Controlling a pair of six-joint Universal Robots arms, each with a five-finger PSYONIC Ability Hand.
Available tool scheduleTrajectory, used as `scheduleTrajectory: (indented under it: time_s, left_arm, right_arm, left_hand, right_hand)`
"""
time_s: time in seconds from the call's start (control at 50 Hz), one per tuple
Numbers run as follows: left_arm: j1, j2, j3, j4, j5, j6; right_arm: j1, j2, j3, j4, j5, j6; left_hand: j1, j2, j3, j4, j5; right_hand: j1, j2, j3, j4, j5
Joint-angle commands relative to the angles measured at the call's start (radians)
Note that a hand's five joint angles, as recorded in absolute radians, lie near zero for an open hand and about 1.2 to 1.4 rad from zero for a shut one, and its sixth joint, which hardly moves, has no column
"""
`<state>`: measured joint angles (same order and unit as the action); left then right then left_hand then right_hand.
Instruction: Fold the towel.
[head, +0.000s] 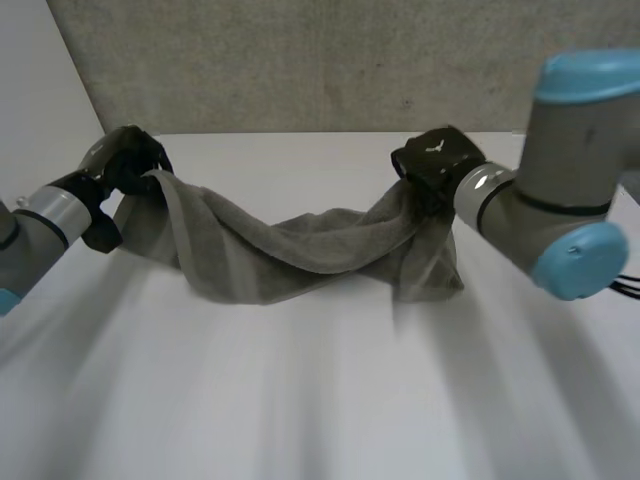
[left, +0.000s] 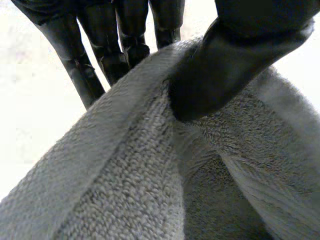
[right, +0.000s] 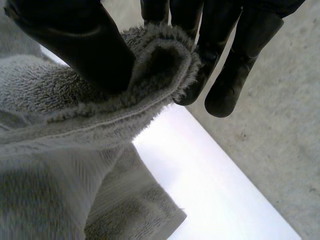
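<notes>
Looks like a robotics lab or test cell to me, not a home. I'm driving two grey-jointed arms with light-blue caps, left arm (head: 45, 215) and right arm (head: 560, 190), over a plain white table (head: 320, 400). Behind it stands a bare grey speckled wall (head: 300, 60), concrete-like. Right wrist view: similar rough grey surface (right: 280, 125) past the table's edge.

The white table (head: 320, 400) stretched out flat and smooth in front of me. The towel (head: 290, 255), grey, was the one thing on it: its sagging middle and one hanging end touched the top toward the far side. Past the table's far edge ran a grey speckled surface (head: 330, 60).
</notes>
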<state>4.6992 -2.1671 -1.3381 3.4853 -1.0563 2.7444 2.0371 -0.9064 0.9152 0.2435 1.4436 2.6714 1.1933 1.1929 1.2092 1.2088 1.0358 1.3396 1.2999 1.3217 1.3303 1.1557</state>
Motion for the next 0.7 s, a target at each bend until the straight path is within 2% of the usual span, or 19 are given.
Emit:
scheduleTrajectory:
  time_s: [0.02,0.04,0.14,0.32,0.42,0.46,0.48,0.52,0.54,0.58,0.6,0.64,0.7]
  left_arm:
    - [-0.001,-0.097,0.046,-0.014,-0.021,0.056]
    - [-0.001,-0.096,0.039,-0.017,-0.022,0.082]
    - [0.001,-0.046,0.0,-0.037,-0.011,0.143]
    - [0.009,0.176,-0.145,-0.031,-0.001,0.216]
    - [0.001,0.274,-0.247,-0.031,0.045,0.294]
    - [-0.008,0.332,-0.332,-0.031,0.1,0.374]
    - [-0.008,0.332,-0.332,-0.031,0.101,0.374]
    - [-0.017,0.389,-0.421,-0.031,0.145,0.473]
    - [-0.017,0.389,-0.421,-0.031,0.145,0.474]
    - [-0.037,0.427,-0.496,-0.032,0.157,0.568]
    - [-0.037,0.428,-0.497,-0.032,0.157,0.569]
    - [-0.071,0.437,-0.555,-0.031,0.15,0.645]
    - [-0.09,0.431,-0.576,-0.031,0.15,0.672]
  right_arm:
    - [0.017,0.072,0.007,-0.078,0.073,0.004]
    - [0.026,0.072,0.011,-0.079,0.083,0.004]
    - [0.031,0.035,0.045,-0.076,0.09,0.007]
    - [0.015,-0.166,0.251,-0.108,0.075,0.007]
    - [0.011,-0.285,0.417,-0.138,0.048,0.005]
    - [0.005,-0.301,0.451,-0.141,0.041,0.005]
    - [0.005,-0.301,0.452,-0.141,0.041,0.005]
    - [-0.012,-0.325,0.519,-0.147,0.035,0.005]
    - [-0.012,-0.325,0.519,-0.147,0.035,0.005]
    - [-0.023,-0.37,0.582,-0.167,0.038,0.008]
    - [-0.023,-0.37,0.582,-0.167,0.038,0.009]
    - [-0.038,-0.393,0.643,-0.219,0.038,0.039]
    - [-0.058,-0.396,0.669,-0.254,0.04,0.068]
  left_hand:
    - [-0.651,-0.651,-0.667,-0.667,-0.668]
    - [-0.735,-0.735,-0.751,-0.751,-0.752]
    - [-0.845,-0.844,-0.861,-0.86,-0.862]
    - [-0.842,-0.841,-0.858,-0.857,-0.859]
    - [-0.827,-0.827,-0.843,-0.843,-0.844]
    - [-0.824,-0.824,-0.84,-0.84,-0.841]
    - [-0.824,-0.824,-0.84,-0.84,-0.841]
    - [-0.807,-0.806,-0.823,-0.822,-0.824]
    - [-0.807,-0.806,-0.823,-0.822,-0.824]
    - [-0.769,-0.768,-0.785,-0.784,-0.786]
    - [-0.768,-0.768,-0.784,-0.784,-0.785]
    - [-0.73,-0.73,-0.746,-0.746,-0.747]
    - [-0.727,-0.727,-0.743,-0.743,-0.744]
  right_hand:
    - [-0.788,-0.748,-0.77,-0.778,-0.778]
    - [-1.165,-1.125,-1.147,-1.156,-1.156]
    - [-1.165,-1.125,-1.147,-1.156,-1.156]
    - [-1.165,-1.125,-1.147,-1.156,-1.156]
    - [-1.165,-1.125,-1.147,-1.156,-1.156]
    - [-1.165,-1.125,-1.147,-1.156,-1.156]
    - [-1.165,-1.125,-1.147,-1.156,-1.156]
    - [-1.165,-1.125,-1.147,-1.156,-1.156]
    - [-1.165,-1.125,-1.147,-1.156,-1.156]
    - [-1.165,-1.125,-1.147,-1.156,-1.156]
    - [-1.165,-1.125,-1.147,-1.156,-1.156]
    - [-1.165,-1.125,-1.147,-1.156,-1.156]
    - [-1.165,-1.125,-1.147,-1.156,-1.156]
